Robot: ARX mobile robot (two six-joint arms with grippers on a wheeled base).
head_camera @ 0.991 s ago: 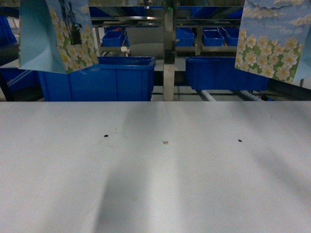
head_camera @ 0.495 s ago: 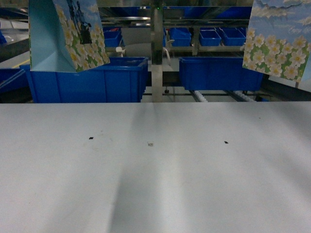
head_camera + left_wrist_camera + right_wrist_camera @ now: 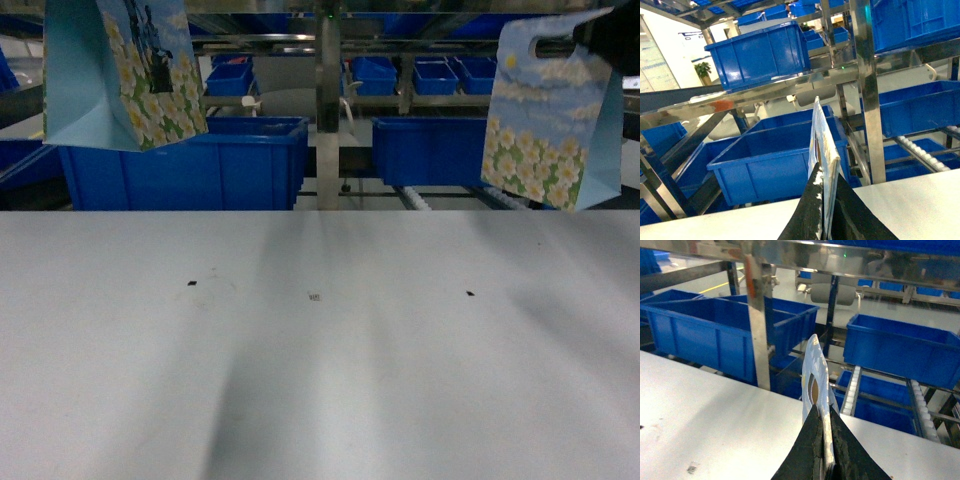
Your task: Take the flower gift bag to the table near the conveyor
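Two flower gift bags, blue with white daisies, hang in the air above the far edge of the white table (image 3: pixel 320 360). The left flower gift bag (image 3: pixel 125 75) is seen edge-on in the left wrist view as a thin bag edge (image 3: pixel 823 132), and my left gripper (image 3: pixel 826 175) is shut on its top edge. The right flower gift bag (image 3: pixel 548 120) shows its handle cutout; my right gripper (image 3: pixel 823 415) is shut on this bag's top edge (image 3: pixel 815 367). Behind the table stands the conveyor (image 3: pixel 328 110), steel racking with white rollers (image 3: pixel 852 385).
Large blue bins (image 3: pixel 190 160) (image 3: pixel 430 150) sit in the racking just beyond the table's far edge, with smaller blue bins (image 3: pixel 375 75) on lanes behind. A steel upright (image 3: pixel 327 120) stands at the middle. Small dark specks (image 3: pixel 468 293) mark the tabletop.
The right bag has come lower and a little leftward, so its handle cutout now shows. The left bag has shifted slightly left. Both stay held.
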